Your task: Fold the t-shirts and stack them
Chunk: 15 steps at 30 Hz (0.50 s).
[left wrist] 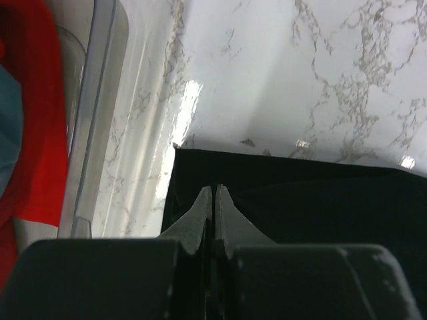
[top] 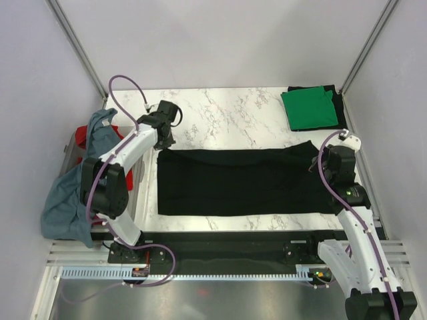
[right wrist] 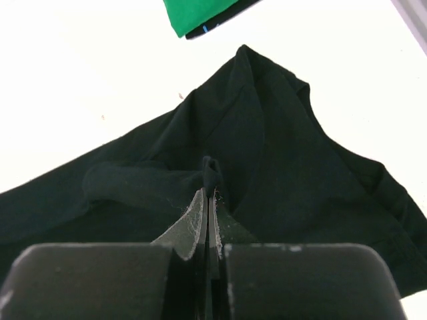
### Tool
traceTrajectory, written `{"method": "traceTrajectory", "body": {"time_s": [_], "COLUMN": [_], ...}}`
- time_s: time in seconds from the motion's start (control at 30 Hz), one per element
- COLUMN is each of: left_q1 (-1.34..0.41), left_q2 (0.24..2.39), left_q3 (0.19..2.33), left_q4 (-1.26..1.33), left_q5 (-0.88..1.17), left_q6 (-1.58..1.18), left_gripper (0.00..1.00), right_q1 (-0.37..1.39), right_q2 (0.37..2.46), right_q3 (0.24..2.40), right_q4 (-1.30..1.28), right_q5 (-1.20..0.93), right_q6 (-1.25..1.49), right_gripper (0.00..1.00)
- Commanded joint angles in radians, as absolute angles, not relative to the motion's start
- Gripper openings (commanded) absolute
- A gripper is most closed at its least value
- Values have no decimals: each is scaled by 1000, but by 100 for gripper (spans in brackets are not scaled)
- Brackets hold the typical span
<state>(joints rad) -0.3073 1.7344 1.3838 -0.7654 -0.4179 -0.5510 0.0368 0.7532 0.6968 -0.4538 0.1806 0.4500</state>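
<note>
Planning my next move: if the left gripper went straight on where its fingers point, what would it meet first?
Probably the black t-shirt, just inside its corner; the left gripper aims at it, with marble table beyond. Depth is unclear.

Five t-shirts (top: 240,183) (two black), one plastic bin (left wrist: 93,120), two arms (top: 127,150)

Both arms wear white link shells between black joint housings: left arm (top: 130,148); right arm (top: 360,230), with a small green light (top: 348,193); a purple cable (top: 120,83) loops along each; left gripper (left wrist: 213,193) and right gripper (right wrist: 210,175) carry pale grey wedge fingers (left wrist: 199,217) on scuffed black blocks.
</note>
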Motion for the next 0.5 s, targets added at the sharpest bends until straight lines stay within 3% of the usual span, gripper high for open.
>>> {"method": "traceTrajectory", "body": {"time_s": [0.0,0.47], "left_q1": [-314,-379], "left_q2": [1631,1427], "left_q3": [1310,993], "left_q4": [-698,-609], "left_q5": [-479,-479], "left_q6": [-548,-682], "left_gripper": [2,3], "right_q1": [34,34], "right_q2": [707,563], "right_q3": [698,558], "right_q4": [-486,-561], "right_q5": [218,340], "right_q6": [474,748], "right_gripper": [0,0]}}
